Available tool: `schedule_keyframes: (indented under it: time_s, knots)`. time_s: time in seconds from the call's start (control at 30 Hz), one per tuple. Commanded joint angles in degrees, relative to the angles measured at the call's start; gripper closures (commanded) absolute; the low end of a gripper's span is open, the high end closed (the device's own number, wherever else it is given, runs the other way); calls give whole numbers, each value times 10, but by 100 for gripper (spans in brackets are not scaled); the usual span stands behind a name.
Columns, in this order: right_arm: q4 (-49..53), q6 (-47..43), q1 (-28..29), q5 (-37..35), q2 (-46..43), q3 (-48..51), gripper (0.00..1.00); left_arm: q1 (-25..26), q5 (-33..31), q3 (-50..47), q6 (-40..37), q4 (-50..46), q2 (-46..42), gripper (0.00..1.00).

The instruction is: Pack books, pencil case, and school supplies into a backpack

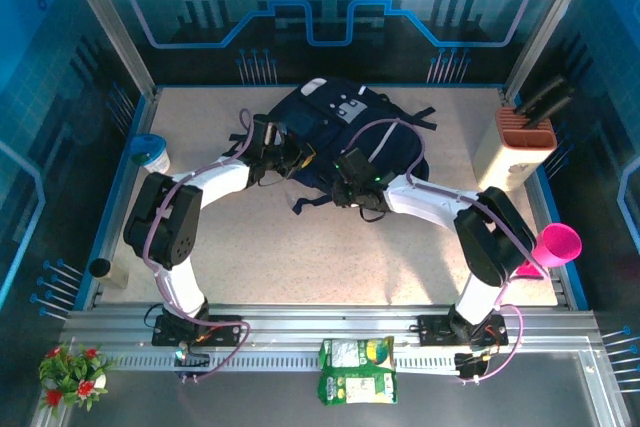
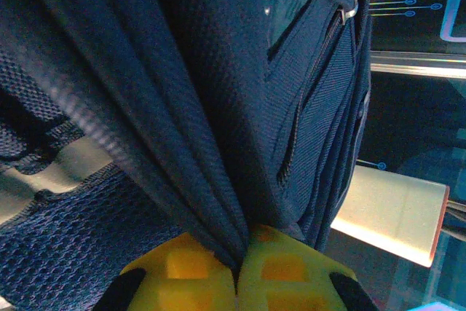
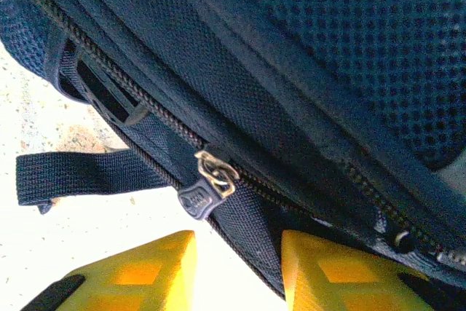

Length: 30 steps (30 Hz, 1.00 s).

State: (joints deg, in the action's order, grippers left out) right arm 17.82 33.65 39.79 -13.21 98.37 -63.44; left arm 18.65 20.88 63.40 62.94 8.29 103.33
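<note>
The navy backpack lies at the back middle of the table, with both arms reaching into its near side. My left gripper is shut on a bunched fold of the backpack's fabric, and its yellow fingers meet around the cloth. My right gripper is open just below the bag's lower edge. A dark zipper pull with a metal ring hangs right above the gap between its fingers, touching neither. A strap end lies on the table to the left. The books, pencil case and school supplies are out of view.
A white block with an orange top stands at the right edge, and a pink cup sits nearer. A blue-lidded cup is at the left edge. A green packet and a small flower pot rest by the front rail.
</note>
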Motion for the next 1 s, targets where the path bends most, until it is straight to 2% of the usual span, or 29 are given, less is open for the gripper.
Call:
schedule_keyframes:
  time_s: [0.0, 0.2, 0.3, 0.5, 0.97]
  knots:
    - [-11, 7, 11, -14, -28, -7, 64, -6, 21, 1, -2, 20, -33, 100]
    - [-34, 37, 21, 1, -56, 17, 61, -6, 20, -2, -1, 21, -36, 100]
    - [-35, 53, 22, 9, -32, 8, 61, -5, 19, -2, 1, 23, -37, 100]
    - [-14, 88, 23, -23, 1, -8, 63, -3, 21, -4, 3, 23, -41, 100]
    - [-103, 115, 11, -42, 36, -14, 66, 14, 24, -18, 20, 42, -44, 100]
